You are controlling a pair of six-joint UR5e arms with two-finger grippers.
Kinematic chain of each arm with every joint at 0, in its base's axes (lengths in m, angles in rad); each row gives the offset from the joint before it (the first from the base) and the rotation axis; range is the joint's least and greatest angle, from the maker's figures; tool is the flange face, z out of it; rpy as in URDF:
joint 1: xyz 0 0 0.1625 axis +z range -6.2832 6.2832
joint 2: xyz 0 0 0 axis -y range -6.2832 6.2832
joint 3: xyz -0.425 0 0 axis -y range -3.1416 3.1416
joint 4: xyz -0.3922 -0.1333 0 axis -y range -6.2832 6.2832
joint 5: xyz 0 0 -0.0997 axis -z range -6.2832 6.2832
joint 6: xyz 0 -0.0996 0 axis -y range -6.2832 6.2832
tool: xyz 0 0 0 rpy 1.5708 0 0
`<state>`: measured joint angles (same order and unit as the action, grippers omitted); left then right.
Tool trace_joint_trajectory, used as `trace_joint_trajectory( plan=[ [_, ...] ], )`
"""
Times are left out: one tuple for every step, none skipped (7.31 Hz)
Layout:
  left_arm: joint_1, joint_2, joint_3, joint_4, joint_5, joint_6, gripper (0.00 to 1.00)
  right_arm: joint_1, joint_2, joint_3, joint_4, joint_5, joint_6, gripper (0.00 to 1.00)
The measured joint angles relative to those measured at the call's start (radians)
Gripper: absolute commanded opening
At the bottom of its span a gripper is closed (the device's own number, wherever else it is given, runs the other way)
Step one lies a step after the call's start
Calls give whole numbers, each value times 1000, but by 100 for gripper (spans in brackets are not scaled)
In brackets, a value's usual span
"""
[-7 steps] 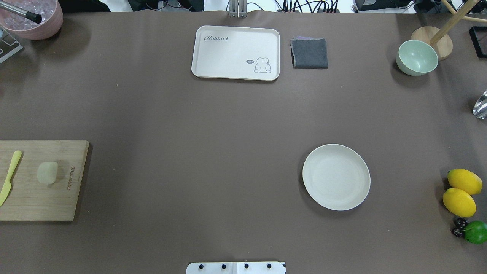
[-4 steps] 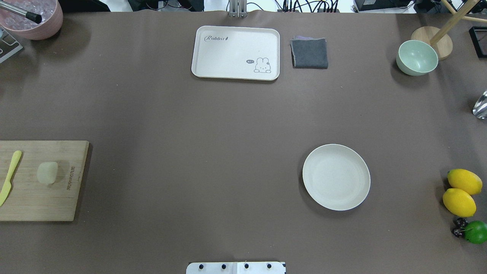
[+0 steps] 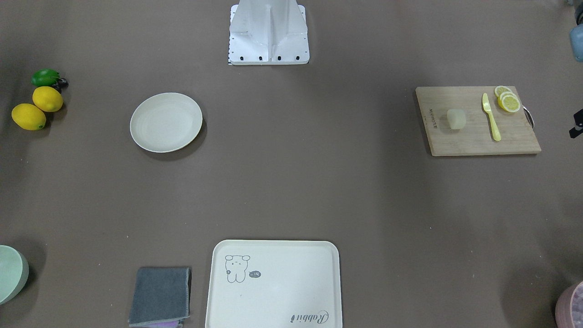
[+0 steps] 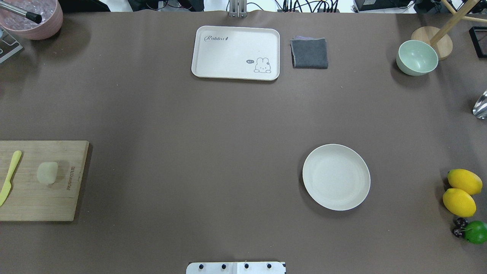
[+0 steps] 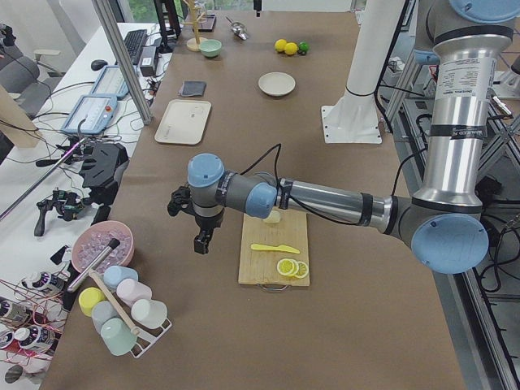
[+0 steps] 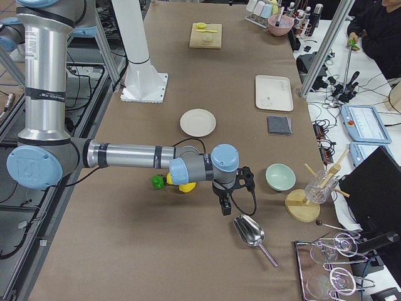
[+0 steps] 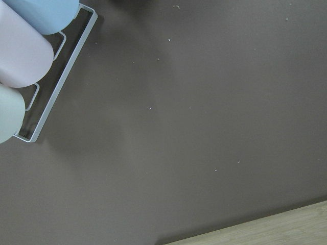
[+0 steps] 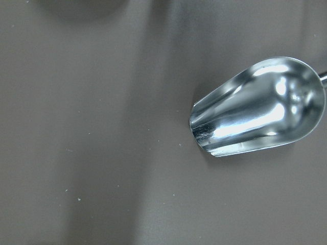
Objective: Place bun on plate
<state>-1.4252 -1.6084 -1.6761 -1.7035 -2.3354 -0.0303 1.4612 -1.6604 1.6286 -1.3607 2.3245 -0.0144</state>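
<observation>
The bun lies on a wooden cutting board at the table's left edge, untouched. The plate sits bare on the right half of the table, far from the bun. My left gripper hangs over the table just beyond the board's far side, near a cup rack. My right gripper hovers past the lemons, beside a metal scoop. Both grippers show only in the side views, and both are open.
A yellow knife and lemon slices share the board. A cream tray, a grey cloth and a green bowl stand at the far edge. Lemons and a lime lie at the right edge.
</observation>
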Motion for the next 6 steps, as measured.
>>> trace_joint_trajectory(
  plan=[
    [2,3,1,-2,-2,1,97,-1,-2,3,-3,7,0,100],
    [3,3,1,-3,3,0,98,-2,-5,5,0,13,1,100],
    [4,4,0,-4,12,-1,98,-2,-7,6,4,17,1,100],
    [4,4,1,-4,19,-5,97,-2,-6,7,6,20,2,100],
    [4,4,0,-5,22,-18,97,-2,-4,8,7,21,3,100],
    [5,0,-2,-5,23,-35,97,-2,-3,8,7,27,3,100]
  ],
)
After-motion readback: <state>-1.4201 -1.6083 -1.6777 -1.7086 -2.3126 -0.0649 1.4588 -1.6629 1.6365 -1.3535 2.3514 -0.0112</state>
